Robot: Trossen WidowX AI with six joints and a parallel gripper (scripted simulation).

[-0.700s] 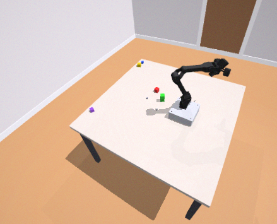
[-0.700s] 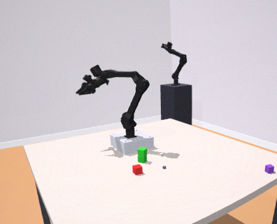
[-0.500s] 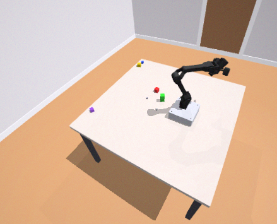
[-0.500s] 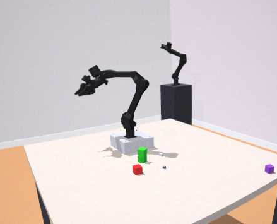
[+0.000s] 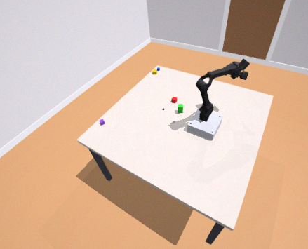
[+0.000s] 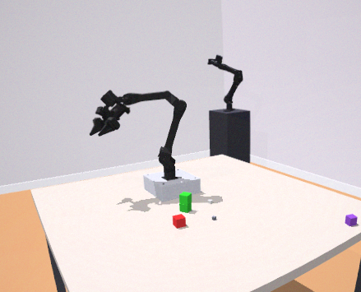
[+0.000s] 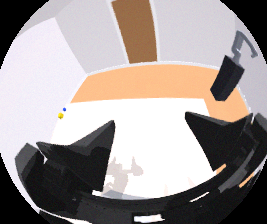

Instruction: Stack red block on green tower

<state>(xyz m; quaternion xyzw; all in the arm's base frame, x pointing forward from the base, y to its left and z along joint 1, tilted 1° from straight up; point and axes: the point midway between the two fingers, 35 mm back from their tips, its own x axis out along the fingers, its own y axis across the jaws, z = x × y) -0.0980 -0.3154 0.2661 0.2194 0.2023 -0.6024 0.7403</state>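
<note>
Jaws (image 5: 246, 70) (image 6: 98, 135) open, 2 fingers apart.

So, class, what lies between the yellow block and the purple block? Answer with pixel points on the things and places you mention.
Nothing: in the top view, only bare tabletop (image 5: 135, 151) lies between the yellow block (image 5: 154, 71) and purple block (image 5: 102, 122).

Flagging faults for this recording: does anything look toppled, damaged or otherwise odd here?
Nothing stands out: the green tower stands upright, and the red block sits on the table beside it.
</note>
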